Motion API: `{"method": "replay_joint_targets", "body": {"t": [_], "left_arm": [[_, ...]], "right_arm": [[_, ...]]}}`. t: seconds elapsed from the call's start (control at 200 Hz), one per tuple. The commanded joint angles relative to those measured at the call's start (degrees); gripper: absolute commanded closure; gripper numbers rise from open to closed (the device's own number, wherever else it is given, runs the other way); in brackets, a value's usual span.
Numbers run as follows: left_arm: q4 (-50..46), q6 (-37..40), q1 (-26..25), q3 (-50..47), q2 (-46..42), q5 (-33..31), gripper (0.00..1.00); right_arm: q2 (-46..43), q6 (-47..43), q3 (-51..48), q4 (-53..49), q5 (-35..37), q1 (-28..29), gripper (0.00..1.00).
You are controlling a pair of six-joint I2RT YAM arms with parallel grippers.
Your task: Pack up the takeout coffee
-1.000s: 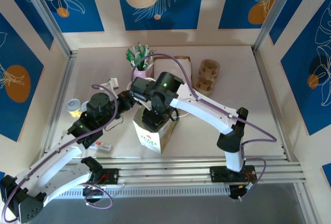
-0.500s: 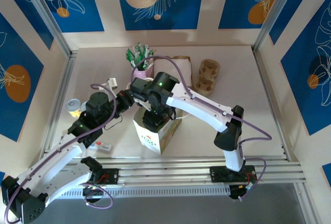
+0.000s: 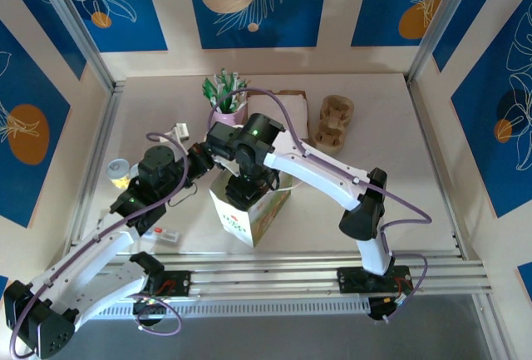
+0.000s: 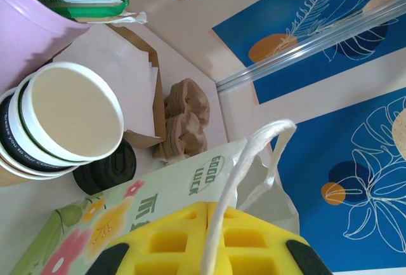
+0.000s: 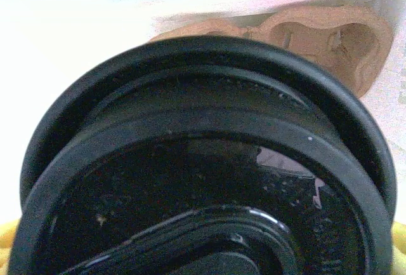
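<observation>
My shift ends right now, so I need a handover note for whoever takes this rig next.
Left gripper: shut on the white handle of the paper bag.
Right gripper: grips the takeout coffee at the bag's open mouth.
Done: coffee lidded, picked up, brought to the bag.
Left: lower it in upright, release it, then let go of the handle.

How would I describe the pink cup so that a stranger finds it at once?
On the table, look toward the far side, left of the cardboard carrier. The pink cup stands there; it alone holds green and white sachets.
</observation>
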Motion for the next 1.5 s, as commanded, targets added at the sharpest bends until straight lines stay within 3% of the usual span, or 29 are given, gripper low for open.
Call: {"method": "replay_joint_targets", "body": {"t": [0.0, 0.32, 0.5, 0.81, 1.491], "left_arm": [[-0.19, -0.08, 0.75, 1.46, -0.52, 0.51, 1.0], [-4.03, 0.28, 4.62, 1.76, -2.3, 0.31, 1.0], [-4.2, -0.22, 6.97, 2.19, -1.76, 1.67, 1.0], [-3.61, -0.83, 7.86, 2.2, -1.13, 2.71, 1.0], [-1.47, -2.92, 7.96, 2.28, -0.32, 5.99, 1.0]], "right_arm": [[-1.03, -1.12, -2.09, -1.11, 0.09, -0.01, 0.23], [-2.01, -1.05, -1.83, -0.45, 3.81, 0.95, 0.23], [-2.97, -1.55, -1.18, 0.48, 1.88, 0.96, 0.23], [-1.41, -2.91, -3.92, 1.52, -0.03, 1.44, 0.22], [2.41, -4.38, -0.41, 2.38, -2.76, -1.14, 0.23]]}}
